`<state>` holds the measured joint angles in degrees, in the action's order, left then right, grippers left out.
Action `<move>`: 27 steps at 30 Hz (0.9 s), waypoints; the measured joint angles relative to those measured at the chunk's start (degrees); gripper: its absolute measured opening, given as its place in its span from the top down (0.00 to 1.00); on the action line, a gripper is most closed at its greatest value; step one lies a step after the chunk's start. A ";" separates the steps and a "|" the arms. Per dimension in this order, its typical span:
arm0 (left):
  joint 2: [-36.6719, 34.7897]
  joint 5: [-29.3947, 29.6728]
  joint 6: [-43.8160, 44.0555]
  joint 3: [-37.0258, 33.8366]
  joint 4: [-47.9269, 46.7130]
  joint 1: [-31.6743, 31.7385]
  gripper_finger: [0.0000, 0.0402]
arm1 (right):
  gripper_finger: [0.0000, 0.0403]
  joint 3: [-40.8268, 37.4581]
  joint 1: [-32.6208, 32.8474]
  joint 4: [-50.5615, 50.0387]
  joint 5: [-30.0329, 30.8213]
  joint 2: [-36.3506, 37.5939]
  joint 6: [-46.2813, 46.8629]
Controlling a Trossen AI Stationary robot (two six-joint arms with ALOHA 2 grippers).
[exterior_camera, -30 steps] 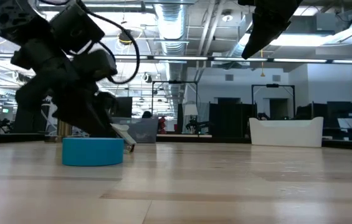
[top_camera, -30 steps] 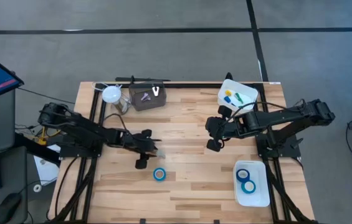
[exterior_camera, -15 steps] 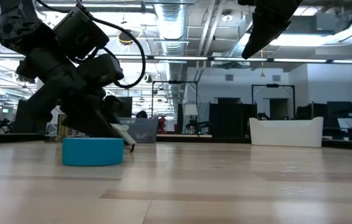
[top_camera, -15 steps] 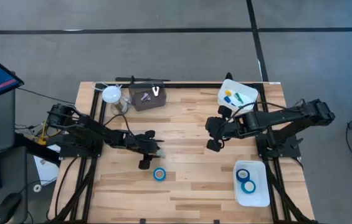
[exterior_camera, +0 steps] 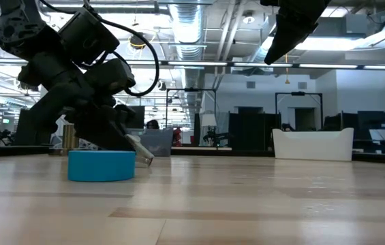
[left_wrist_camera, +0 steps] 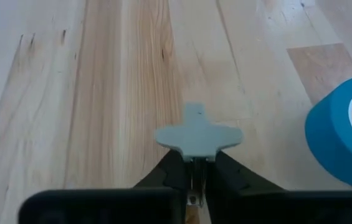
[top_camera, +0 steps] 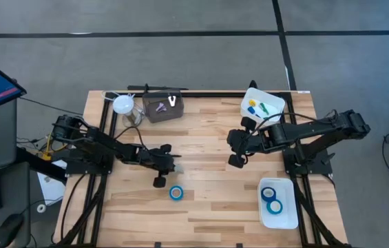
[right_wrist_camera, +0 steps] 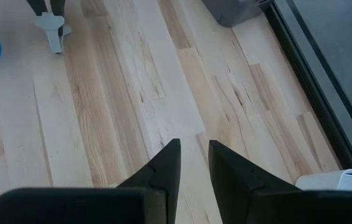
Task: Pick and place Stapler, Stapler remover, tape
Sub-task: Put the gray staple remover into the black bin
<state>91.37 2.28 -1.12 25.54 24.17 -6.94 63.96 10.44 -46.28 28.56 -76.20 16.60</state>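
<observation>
Left pincer (top_camera: 172, 165) sits low over the wooden counter (top_camera: 208, 200), near centre-left, clamped on a small grey tool (left_wrist_camera: 198, 135) w/ a cross-shaped head, poss. the staple remover; the tool sticks out past the fingertips, its tip angled down toward the counter in the low view (exterior_camera: 141, 150).

One blue tape roll (top_camera: 175, 193) lies flat on the counter just in front of that pincer, close but apart from it. From the left wrist view the roll (left_wrist_camera: 344, 146) shows beside the held tool, not touching.

Right pincer (top_camera: 235, 161) hangs above counter centre-right, fingers (right_wrist_camera: 164, 163) slightly apart, holding nothing.

Two more blue rolls (top_camera: 272, 200) rest in a white tray (top_camera: 287, 219) at the near right corner. A second white tray (top_camera: 271, 100) at the far right edge holds small coloured bits (top_camera: 257, 107). A grey box (top_camera: 161, 110) w/ small items sits at the far edge, a white round object (top_camera: 123, 105) beside it.
</observation>
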 joint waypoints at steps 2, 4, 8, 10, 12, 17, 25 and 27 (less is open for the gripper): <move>-0.02 -0.02 0.08 0.00 0.16 0.00 0.96 | 0.81 0.00 0.00 -0.02 0.00 0.00 0.00; -0.02 -0.02 0.08 0.00 0.34 0.00 0.97 | 0.81 0.00 0.00 0.00 0.00 0.00 0.00; -0.21 -0.02 0.04 -0.02 1.38 -0.04 0.97 | 0.81 0.00 0.00 -0.02 0.00 0.00 0.00; -0.92 0.04 -0.10 -0.02 1.76 -0.04 0.97 | 0.81 0.00 0.00 -0.02 0.00 0.00 0.00; -2.29 1.12 -0.74 -0.04 1.68 -0.04 0.97 | 0.81 0.00 0.00 -0.02 0.00 0.00 0.00; -9.21 6.34 -5.46 -0.04 1.42 0.28 0.97 | 0.81 0.00 0.00 -0.04 0.00 0.00 0.00; -22.61 18.62 -12.93 -0.03 0.46 5.87 0.97 | 0.81 0.00 0.00 -0.07 0.00 0.00 0.00; -25.11 21.55 -13.59 -0.04 0.15 8.44 0.98 | 0.81 0.00 0.00 -0.07 0.00 0.00 0.00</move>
<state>66.26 23.83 -14.70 25.50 24.32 1.50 63.96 10.44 -46.35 28.56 -76.20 16.60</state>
